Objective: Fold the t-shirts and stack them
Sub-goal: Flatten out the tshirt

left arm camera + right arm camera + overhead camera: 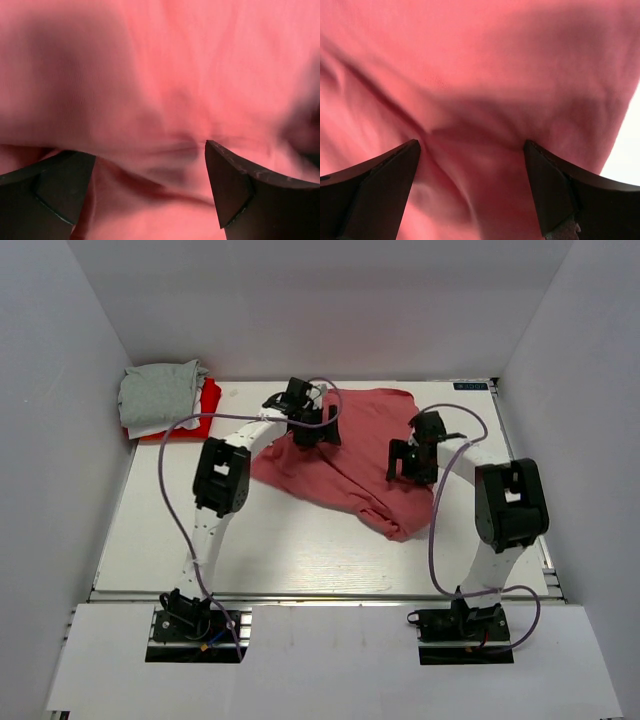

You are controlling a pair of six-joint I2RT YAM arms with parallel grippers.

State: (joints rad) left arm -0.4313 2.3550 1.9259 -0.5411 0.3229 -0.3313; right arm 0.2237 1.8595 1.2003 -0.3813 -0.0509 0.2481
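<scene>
At the far left corner of the table [280, 540], 1 pile: grey t-shirt [160, 390] folded atop a bright red t-shirt [207, 400], white cloth [148, 429] peeking out at the near edge. Right of that, left gripper [305, 428], fingers spread wide, low over the crumpled salmon-pink t-shirt [345, 465] at mid-table. Further right, right gripper [412, 458], likewise spread, over the same shirt's right part. Wrinkled pink cloth between the 2 fingers of each, not pinched.
</scene>
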